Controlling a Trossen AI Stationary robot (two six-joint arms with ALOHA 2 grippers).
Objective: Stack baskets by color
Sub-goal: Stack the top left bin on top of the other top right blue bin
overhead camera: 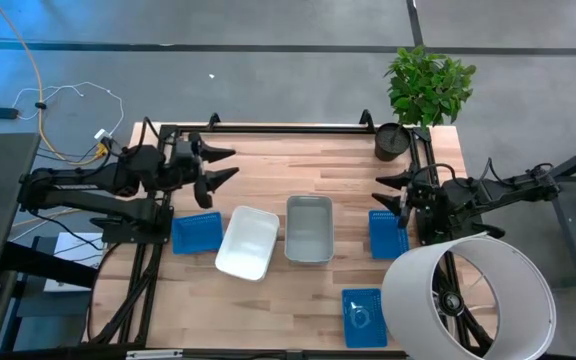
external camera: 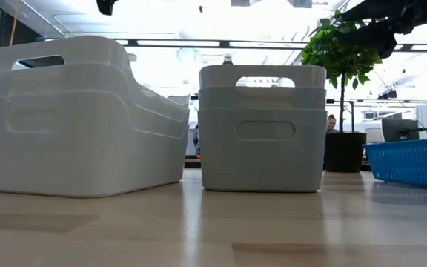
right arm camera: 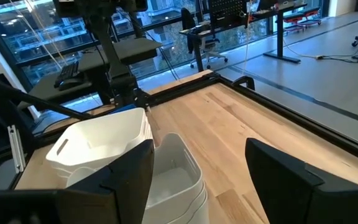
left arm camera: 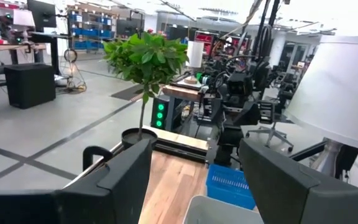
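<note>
Smooth white baskets (external camera: 87,119), round-cornered

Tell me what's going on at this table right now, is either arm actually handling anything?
Neither arm holds anything. The left gripper and the right gripper both hang open above the table's edges. In the middle sit a stack of white baskets, tilted, and beside it a stack of grey baskets. Three blue baskets lie apart, unstacked: one by the left arm, one under the right gripper, one at the near edge.
</note>
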